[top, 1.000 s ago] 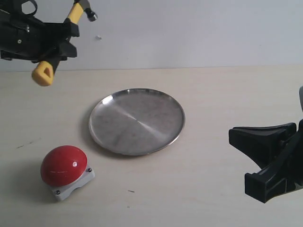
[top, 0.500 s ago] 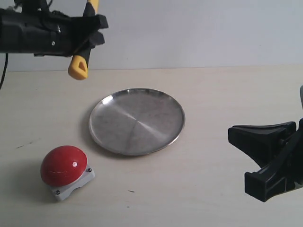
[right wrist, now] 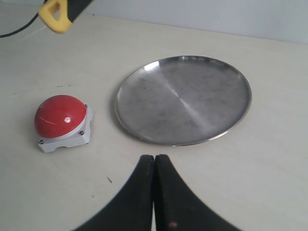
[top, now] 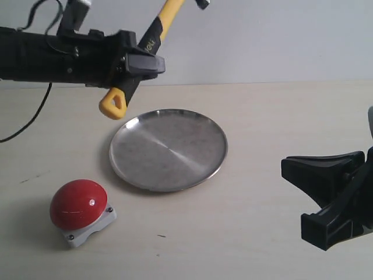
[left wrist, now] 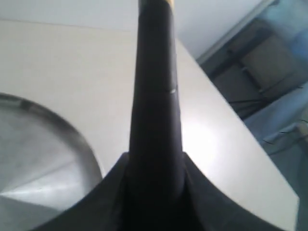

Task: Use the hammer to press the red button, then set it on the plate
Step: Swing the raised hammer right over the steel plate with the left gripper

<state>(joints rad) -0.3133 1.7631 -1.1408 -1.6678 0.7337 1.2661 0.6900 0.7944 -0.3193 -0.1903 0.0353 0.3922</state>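
Note:
My left gripper (top: pixel 140 61) is shut on the hammer (top: pixel 152 41), held in the air over the plate's far left rim. The hammer's black and yellow handle slants, its yellow looped end (top: pixel 113 106) down and its head cut off at the top of the exterior view. In the left wrist view the dark handle (left wrist: pixel 155 106) fills the middle. The steel plate (top: pixel 168 149) lies mid-table with nothing on it. The red button (top: pixel 78 203) on its grey base sits at the front left. My right gripper (right wrist: pixel 154 159) is shut on nothing, low at the right, apart from the plate (right wrist: pixel 183 98) and the button (right wrist: pixel 60 115).
A black cable (top: pixel 26 125) trails from the left arm onto the table at the far left. A pale wall backs the table. The table's right edge (left wrist: pixel 231 125) drops off beyond the plate in the left wrist view.
The left arm has carried the hammer rightward, from the far left corner to above the plate's far left rim. The right arm has stayed still.

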